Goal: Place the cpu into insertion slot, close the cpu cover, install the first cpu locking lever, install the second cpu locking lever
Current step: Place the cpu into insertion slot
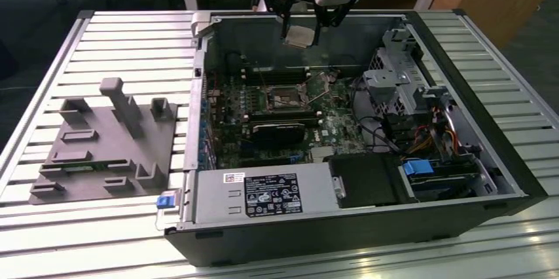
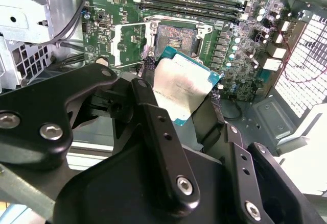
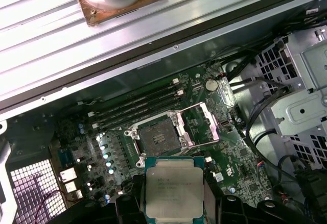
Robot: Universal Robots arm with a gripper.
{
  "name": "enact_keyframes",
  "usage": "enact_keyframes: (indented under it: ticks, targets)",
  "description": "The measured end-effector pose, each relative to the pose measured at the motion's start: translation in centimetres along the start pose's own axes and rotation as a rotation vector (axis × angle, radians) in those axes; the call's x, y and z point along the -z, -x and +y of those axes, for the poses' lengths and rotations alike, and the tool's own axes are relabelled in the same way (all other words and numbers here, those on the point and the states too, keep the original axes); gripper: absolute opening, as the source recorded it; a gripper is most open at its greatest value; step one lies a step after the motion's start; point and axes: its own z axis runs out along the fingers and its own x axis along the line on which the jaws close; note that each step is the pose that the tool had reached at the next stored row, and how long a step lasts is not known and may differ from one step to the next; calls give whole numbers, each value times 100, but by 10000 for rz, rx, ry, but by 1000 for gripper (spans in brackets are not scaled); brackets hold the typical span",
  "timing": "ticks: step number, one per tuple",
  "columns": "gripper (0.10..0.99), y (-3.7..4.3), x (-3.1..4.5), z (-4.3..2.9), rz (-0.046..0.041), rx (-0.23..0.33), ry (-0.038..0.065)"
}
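Above the open computer case (image 1: 349,245), the gripper (image 1: 302,29) is clamped on the cpu (image 1: 299,37), its fingers (image 2: 145,76) pressing two opposite edges, silvery top facing both wrist views. Well below, on the motherboard (image 3: 240,150), the insertion slot (image 3: 159,138) lies bare, with the cpu cover (image 3: 203,124) swung open beside it. The first step, placing the chip, is in hand and not yet done. By my judgement, seating it calls for squaring its edges to the slot and descending level, clear of the raised cover.
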Motion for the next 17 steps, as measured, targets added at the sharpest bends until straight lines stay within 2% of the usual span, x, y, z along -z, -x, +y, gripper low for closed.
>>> enact_keyframes:
  ticks: [17]
  targets:
    - [541,0,0,0,-10,-114,3]
